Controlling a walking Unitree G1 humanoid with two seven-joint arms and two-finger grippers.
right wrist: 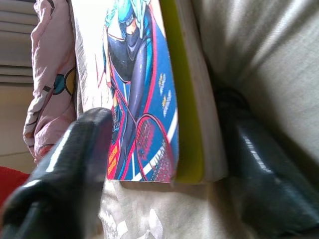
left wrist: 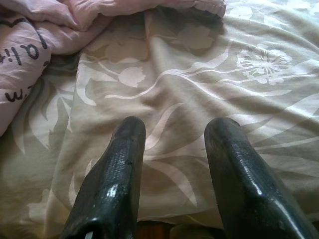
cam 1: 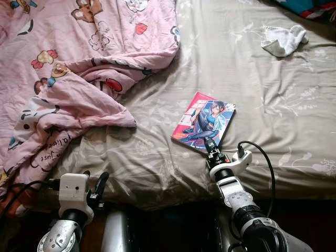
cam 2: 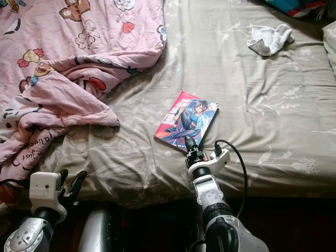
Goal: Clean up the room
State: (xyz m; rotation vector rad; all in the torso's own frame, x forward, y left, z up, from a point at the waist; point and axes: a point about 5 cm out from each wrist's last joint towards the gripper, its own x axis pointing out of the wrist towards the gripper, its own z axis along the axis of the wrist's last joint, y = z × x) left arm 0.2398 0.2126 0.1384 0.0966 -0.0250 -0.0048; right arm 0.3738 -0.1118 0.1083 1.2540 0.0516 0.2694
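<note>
A manga book (cam 1: 206, 121) with a pink and blue cover lies on the beige flowered bed sheet (cam 1: 262, 94). My right gripper (cam 1: 209, 143) is at the book's near corner. In the right wrist view its jaws stand open on either side of that corner: one finger (right wrist: 75, 159) over the cover, the other finger (right wrist: 259, 164) pressed into the sheet by the page edge. My left gripper (cam 1: 95, 178) hangs open over the bed's near edge, its fingers (left wrist: 119, 164) empty above the sheet. A white sock (cam 1: 284, 40) lies at the far right of the bed.
A crumpled pink cartoon blanket (cam 1: 68, 68) covers the left half of the bed and spills over its near edge. Coloured fabric (cam 1: 315, 8) sits at the far right corner. A black cable (cam 1: 262, 157) loops from my right wrist. The dark floor lies below the bed's edge.
</note>
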